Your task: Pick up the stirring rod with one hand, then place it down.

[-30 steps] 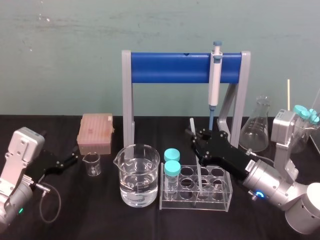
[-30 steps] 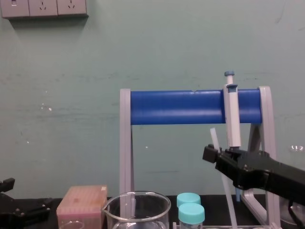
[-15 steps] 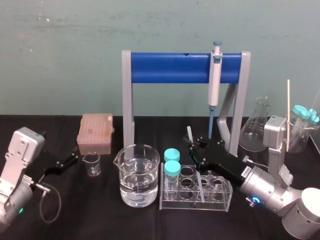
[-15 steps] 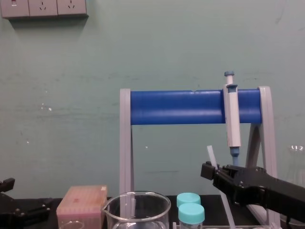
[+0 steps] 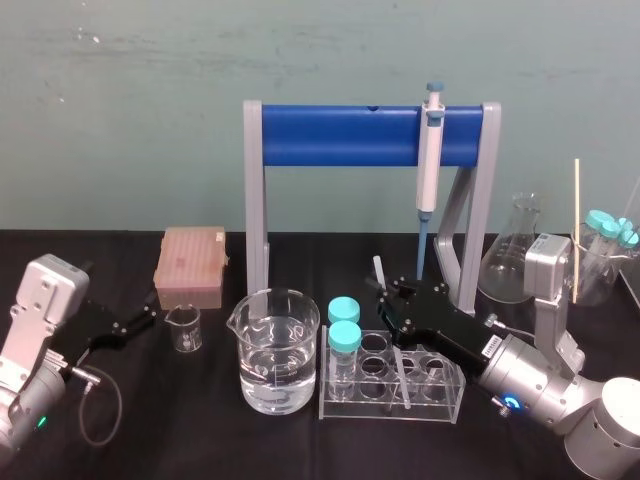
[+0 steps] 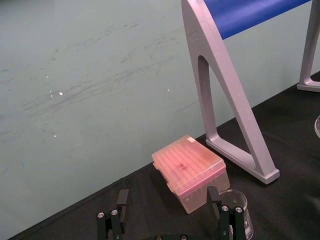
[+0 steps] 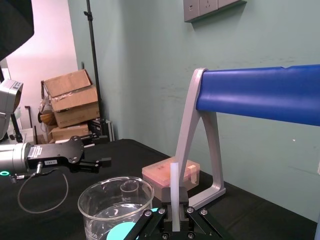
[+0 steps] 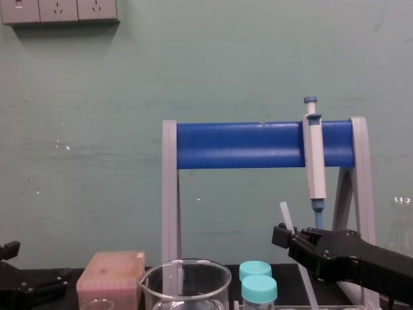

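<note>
Jaws of right gripper (image 5: 386, 292) clenched on the stirring rod (image 5: 379, 268) near its upper end; the rod is slightly tilted, its lower end reaching into the clear tube rack (image 5: 452, 398) on the worktop (image 5: 250, 440). Pick-up judged done, set-down and release not yet made. Left gripper (image 5: 138, 321) is parked at far left, jaws released.
</note>
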Robot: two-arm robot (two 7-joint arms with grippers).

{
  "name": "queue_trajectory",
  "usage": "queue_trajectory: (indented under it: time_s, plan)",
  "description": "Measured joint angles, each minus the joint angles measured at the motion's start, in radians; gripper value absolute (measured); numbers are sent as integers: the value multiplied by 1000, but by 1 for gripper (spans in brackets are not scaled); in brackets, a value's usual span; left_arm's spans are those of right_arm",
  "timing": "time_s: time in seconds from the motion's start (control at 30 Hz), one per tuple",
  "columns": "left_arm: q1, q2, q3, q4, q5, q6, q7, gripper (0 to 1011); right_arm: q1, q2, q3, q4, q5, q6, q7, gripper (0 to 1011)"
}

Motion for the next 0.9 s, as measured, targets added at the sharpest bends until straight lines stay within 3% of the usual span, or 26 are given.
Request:
queue_trajectory:
  time_s: [0.17, 0.3, 0.9]
  plan:
    - [0, 0, 0, 0, 0, 0, 0, 1000, 0, 0, 0, 0, 1, 0, 0, 80]
    - [0, 0, 0, 0, 0, 0, 0, 1000, 0, 0, 0, -1, 1, 0, 0, 175]
    - [0, 0, 0, 0, 0, 0, 0, 1000, 1, 0, 1, -1, 3, -1, 1, 755]
